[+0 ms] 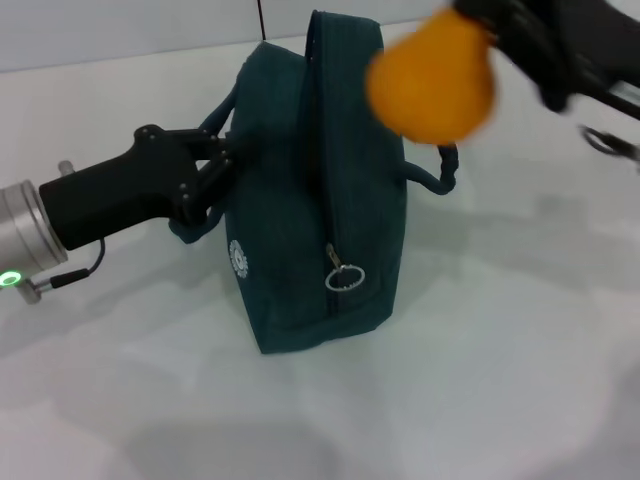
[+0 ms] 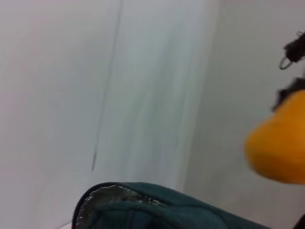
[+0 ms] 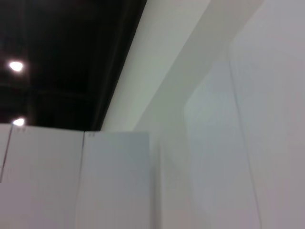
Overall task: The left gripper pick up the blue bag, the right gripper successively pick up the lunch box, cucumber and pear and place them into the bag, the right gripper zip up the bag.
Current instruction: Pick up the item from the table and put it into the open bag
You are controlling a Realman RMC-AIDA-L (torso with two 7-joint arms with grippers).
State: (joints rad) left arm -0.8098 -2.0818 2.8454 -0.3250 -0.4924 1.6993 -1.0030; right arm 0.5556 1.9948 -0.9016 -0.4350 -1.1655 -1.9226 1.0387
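The blue bag [image 1: 310, 190] stands upright on the white table, its zipper pull [image 1: 345, 275] hanging low on the near side. My left gripper [image 1: 215, 175] is shut on the bag's left side. The orange-yellow pear [image 1: 432, 80] hangs in the air just right of the bag's top, with my right gripper [image 1: 500, 35] shut on it from the upper right. In the left wrist view the bag's rim [image 2: 143, 207] shows, with the pear [image 2: 279, 143] beside it. The lunch box and cucumber are out of view. The right wrist view shows only wall and ceiling.
The bag's right handle [image 1: 440, 170] loops out under the pear. White table surface [image 1: 500, 380] spreads in front and to the right of the bag. A cable [image 1: 610, 140] trails from the right arm.
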